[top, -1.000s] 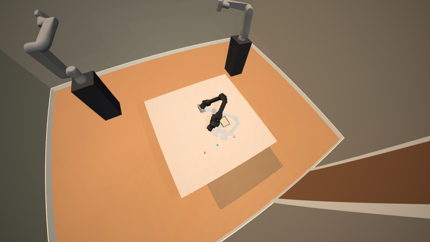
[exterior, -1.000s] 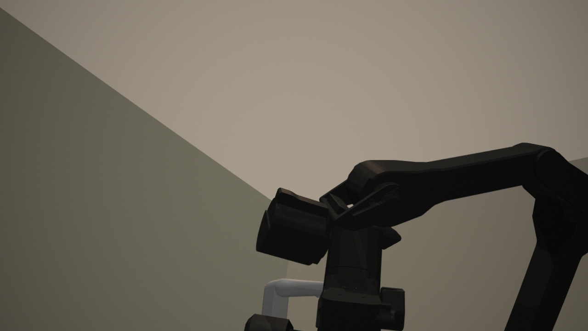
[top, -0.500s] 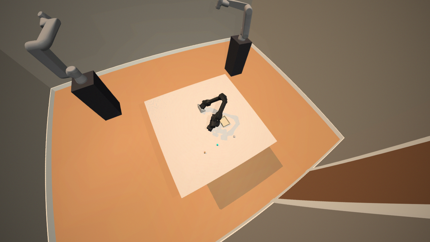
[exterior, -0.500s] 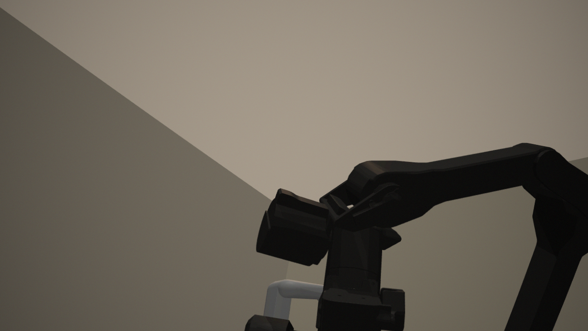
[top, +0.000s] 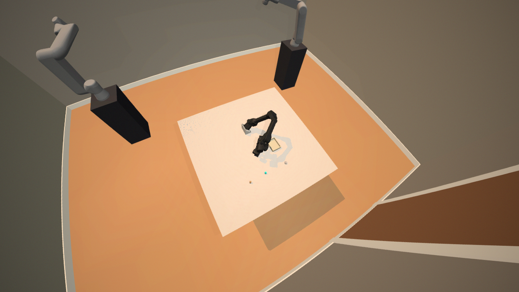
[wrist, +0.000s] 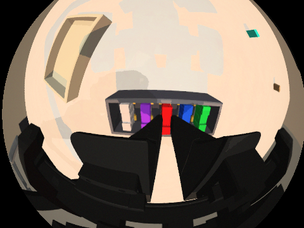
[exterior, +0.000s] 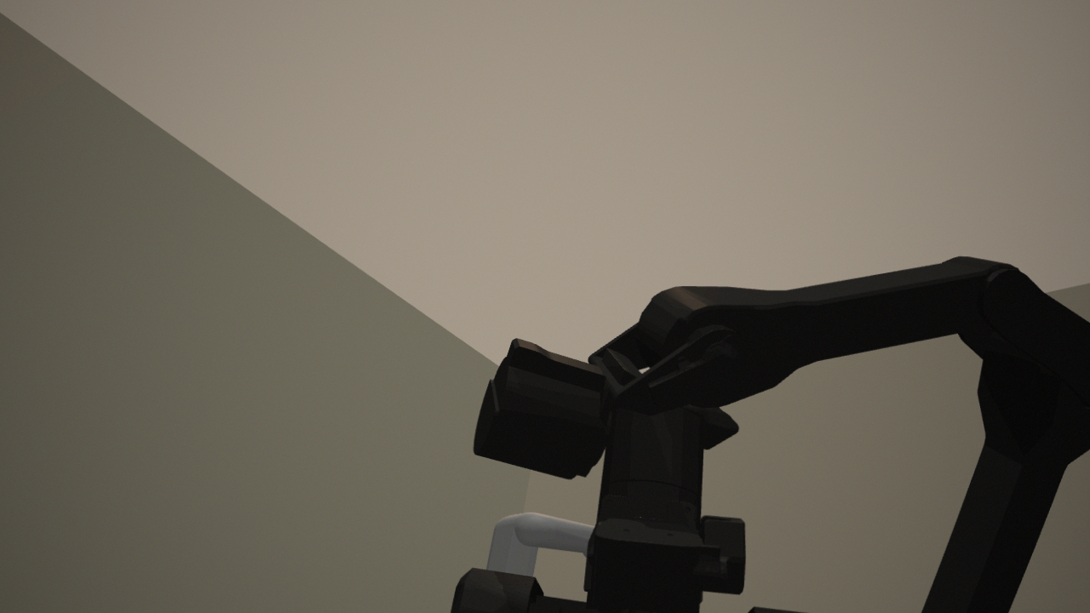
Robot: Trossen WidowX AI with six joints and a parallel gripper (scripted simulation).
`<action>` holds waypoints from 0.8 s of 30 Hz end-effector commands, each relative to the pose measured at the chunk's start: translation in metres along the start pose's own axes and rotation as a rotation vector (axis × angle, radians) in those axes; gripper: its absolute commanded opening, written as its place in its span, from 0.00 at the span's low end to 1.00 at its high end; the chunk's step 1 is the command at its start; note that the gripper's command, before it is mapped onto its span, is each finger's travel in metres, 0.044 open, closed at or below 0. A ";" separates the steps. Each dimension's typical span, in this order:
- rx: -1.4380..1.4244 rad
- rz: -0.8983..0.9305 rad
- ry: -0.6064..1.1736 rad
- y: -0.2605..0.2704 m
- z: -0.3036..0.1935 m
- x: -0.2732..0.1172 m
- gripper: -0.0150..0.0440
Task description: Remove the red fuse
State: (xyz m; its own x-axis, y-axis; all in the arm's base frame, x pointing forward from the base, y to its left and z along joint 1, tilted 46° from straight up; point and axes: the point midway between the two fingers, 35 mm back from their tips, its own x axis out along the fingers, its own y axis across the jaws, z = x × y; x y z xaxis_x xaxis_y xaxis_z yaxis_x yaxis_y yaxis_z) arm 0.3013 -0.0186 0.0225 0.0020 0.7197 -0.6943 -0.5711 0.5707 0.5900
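The fuse block [wrist: 158, 95] is a dark open box in the wrist view, with a row of upright fuses. The red fuse [wrist: 166, 111] stands in its middle. My gripper [wrist: 166, 119] is shut on the red fuse, one black fingertip on each side. The purple fuse [wrist: 145, 111] and the blue fuse [wrist: 186, 111] stand close outside the fingertips. The white fuse [wrist: 126, 113] and the green fuse [wrist: 202, 114] are at the ends. The tray [wrist: 72, 77] [top: 274, 144] is pale yellow and lies to the upper left in the wrist view. The arm hides the block in the top view.
A teal cube [top: 265, 172] [wrist: 252, 33], an orange-brown cube [top: 250, 181] [wrist: 277, 87] and a light grey cube [top: 285, 162] lie on the pale table [top: 224, 203]. Two grey arms on black pedestals stand beyond the table. The exterior view shows the upper arm and wrist.
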 end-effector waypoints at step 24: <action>-0.005 -0.005 0.000 -0.001 0.001 -0.015 0.25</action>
State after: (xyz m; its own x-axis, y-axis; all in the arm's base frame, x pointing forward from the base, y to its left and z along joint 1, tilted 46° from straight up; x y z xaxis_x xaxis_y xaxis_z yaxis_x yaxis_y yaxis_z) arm 0.3009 -0.0268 0.0303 0.0003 0.7218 -0.6921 -0.5671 0.5702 0.5944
